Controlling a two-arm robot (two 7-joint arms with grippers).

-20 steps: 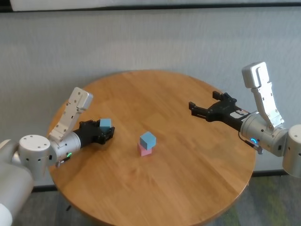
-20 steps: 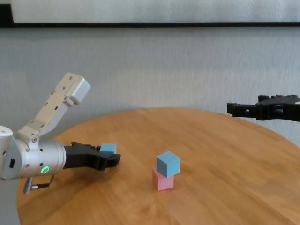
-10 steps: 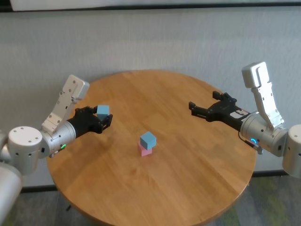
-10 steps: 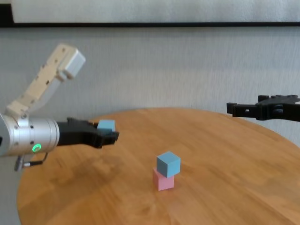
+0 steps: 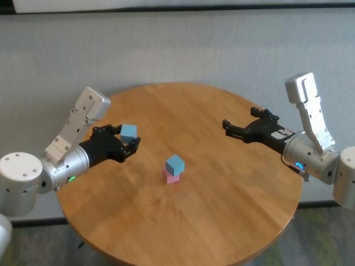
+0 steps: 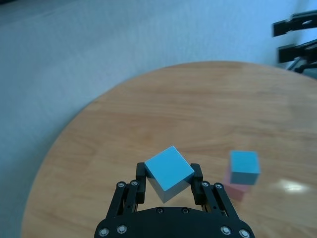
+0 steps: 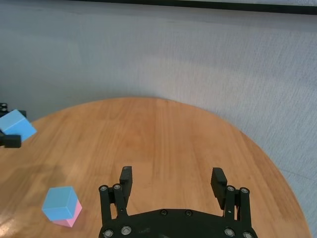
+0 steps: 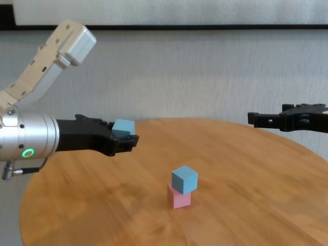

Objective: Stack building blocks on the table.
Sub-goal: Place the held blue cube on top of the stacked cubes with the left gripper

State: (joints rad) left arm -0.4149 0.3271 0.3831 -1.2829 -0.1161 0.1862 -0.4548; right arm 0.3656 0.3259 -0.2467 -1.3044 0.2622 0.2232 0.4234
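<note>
A light blue matte cube (image 5: 128,132) is pinched in the left gripper (image 5: 129,145), above the round wood-grain table (image 5: 222,205) at nine o'clock. At centre, another light blue cube (image 5: 174,164) sits on a pale pink cube (image 5: 170,177). The right gripper (image 5: 226,127) hovers spread at three o'clock.

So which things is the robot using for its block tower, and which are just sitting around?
For the job:
- held blue block, in the left gripper
- blue block on top of the pink block
- table

Not in use:
- right gripper, open, holding nothing, over the table's right side
- No stray things in view.
</note>
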